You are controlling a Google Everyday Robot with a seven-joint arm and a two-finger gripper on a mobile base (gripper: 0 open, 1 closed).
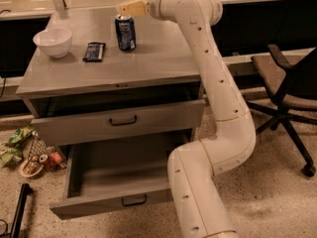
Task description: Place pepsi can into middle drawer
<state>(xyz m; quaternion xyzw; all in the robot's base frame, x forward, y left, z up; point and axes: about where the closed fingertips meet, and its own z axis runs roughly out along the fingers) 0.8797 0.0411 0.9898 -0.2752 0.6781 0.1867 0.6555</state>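
Note:
The pepsi can, blue with a silver top, stands upright at the back middle of the grey cabinet top. My gripper hangs just above and slightly behind the can's top, pointing left, with no visible hold on the can. The white arm curves down on the right of the cabinet. Below the top, a drawer front with a black handle sits slightly pulled out. A lower drawer is pulled far out and looks empty.
A white bowl and a flat dark snack bar lie left of the can. Snack bags and clutter lie on the floor at the left. An office chair stands at the right.

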